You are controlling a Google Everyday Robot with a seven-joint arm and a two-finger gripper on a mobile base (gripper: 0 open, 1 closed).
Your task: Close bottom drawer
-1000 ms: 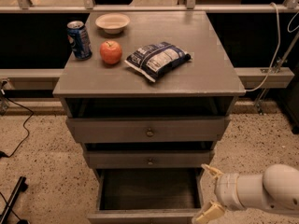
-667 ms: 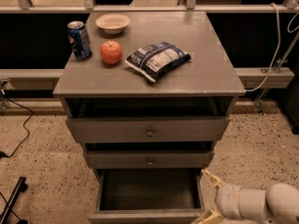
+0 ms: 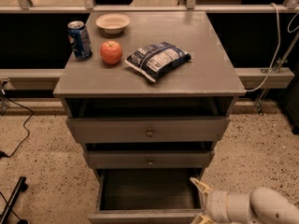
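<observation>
The bottom drawer is seen pulled out, just left of the spread end effector. Its front should be pushed straight in, gently.

The bottom drawer stands pulled far out, its dark inside bare. The gripper sits at the drawer's front right corner, cream fingers spread apart. Above it, the middle drawer and the top drawer each show a small round knob. On the cabinet top, a blue can stands near the left edge with an apple just beside it. A bowl sits towards the far left corner and a snack bag lies mid-table.
</observation>
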